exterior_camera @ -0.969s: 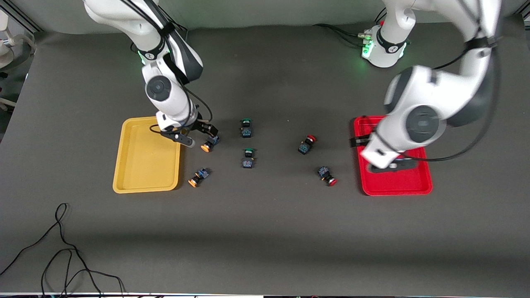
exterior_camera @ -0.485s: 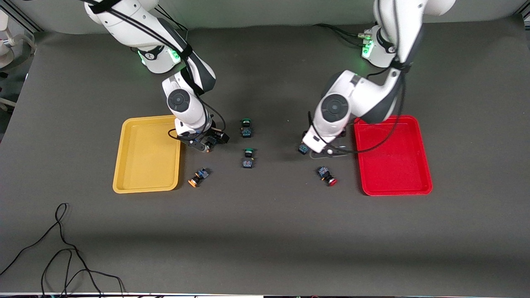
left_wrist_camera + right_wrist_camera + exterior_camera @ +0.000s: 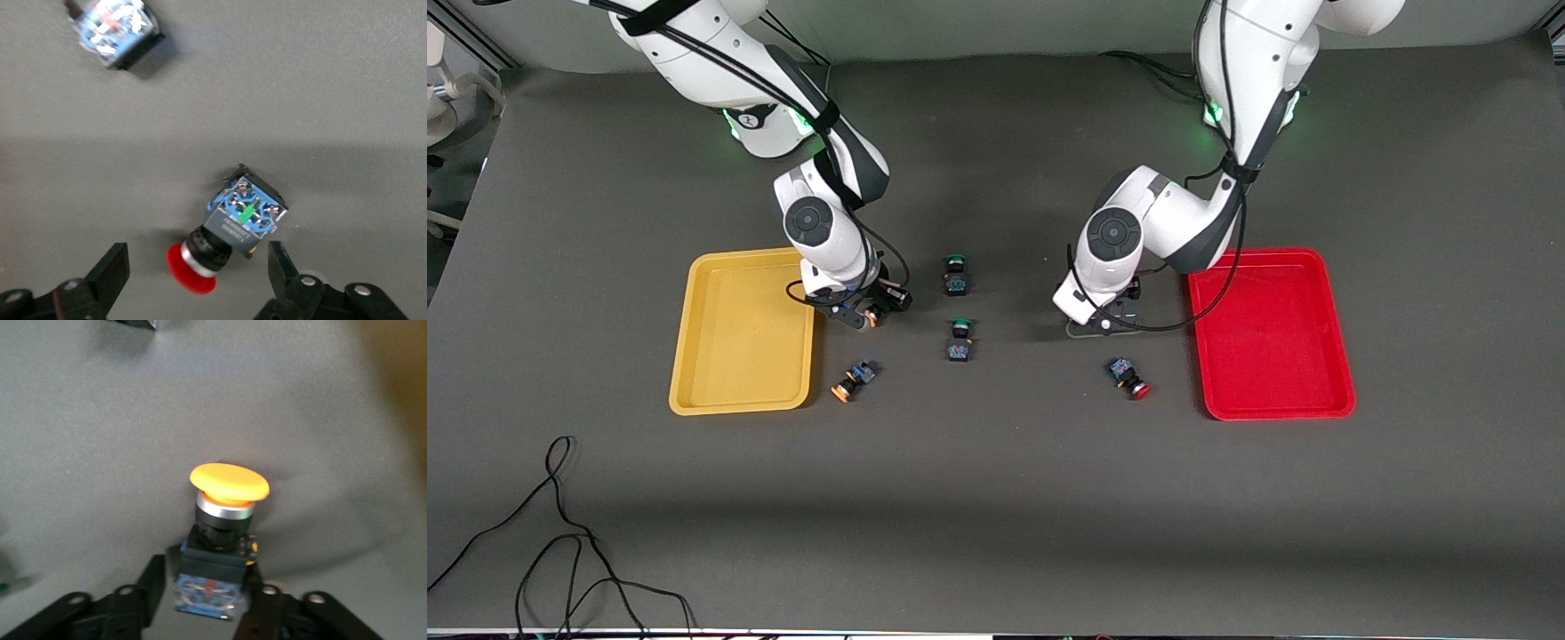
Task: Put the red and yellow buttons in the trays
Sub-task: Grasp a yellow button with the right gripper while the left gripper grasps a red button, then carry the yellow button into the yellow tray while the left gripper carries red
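**Buttons and trays on the desk**

Both trays, yellow tray and red tray, hold nothing. One yellow button sits between the right pincer fingers. One red button lies on its side. Second yellow button and second red button lie nearer the camera.
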You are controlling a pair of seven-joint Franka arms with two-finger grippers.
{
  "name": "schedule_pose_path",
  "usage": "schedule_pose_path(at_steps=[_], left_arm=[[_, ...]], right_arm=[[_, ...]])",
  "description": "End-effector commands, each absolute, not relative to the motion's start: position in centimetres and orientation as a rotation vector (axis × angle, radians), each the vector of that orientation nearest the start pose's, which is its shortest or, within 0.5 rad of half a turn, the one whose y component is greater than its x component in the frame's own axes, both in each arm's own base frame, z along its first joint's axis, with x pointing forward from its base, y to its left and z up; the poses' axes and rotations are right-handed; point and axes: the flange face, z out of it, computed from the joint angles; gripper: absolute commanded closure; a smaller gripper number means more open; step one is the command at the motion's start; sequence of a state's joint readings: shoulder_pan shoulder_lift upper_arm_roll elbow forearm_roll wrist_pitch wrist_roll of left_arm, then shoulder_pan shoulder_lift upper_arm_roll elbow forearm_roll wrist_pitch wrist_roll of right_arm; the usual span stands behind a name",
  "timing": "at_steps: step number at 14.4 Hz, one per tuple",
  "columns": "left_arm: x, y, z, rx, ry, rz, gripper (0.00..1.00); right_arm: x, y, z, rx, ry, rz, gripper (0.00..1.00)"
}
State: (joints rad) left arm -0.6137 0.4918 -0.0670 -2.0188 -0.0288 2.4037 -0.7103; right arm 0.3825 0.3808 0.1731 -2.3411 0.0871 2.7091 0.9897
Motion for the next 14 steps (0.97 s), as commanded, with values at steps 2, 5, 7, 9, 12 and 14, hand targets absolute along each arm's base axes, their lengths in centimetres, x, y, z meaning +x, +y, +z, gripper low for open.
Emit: schedule_pose_path(at_steps=[2,5,7,9,12,14], left_arm=[[44.9,-38.5,18.6,-3.119,-0.124,0.168,0.08],[44.7,-39.0,17.6,-3.131,-0.127,0.157,0.21],[45.1,-38.5,17.7,-3.128,-0.133,0.165,0.99],[45.5,-38.4,18.5,-3.13,-0.148,0.156,1.0],[47.7,-35.8,24.4,-3.084,-0.199,0.219,1.0],[48.8,-32.6,31.1,-3.038,-0.244,0.285,1.0]], right_arm=[[44.5,26.6,20.0,-2.951,0.829,0.081,1.0],[45.9,24.1,24.8,-2.967,0.863,0.095,1.0],[46.5,20.7,28.6,-3.008,0.813,0.144,1.0],[46.7,17.4,32.0,-3.027,0.791,0.174,1.0],[45.9,12.5,31.4,-3.036,0.806,0.241,1.0],[45.9,7.6,29.9,-3.041,0.745,0.29,1.0]])
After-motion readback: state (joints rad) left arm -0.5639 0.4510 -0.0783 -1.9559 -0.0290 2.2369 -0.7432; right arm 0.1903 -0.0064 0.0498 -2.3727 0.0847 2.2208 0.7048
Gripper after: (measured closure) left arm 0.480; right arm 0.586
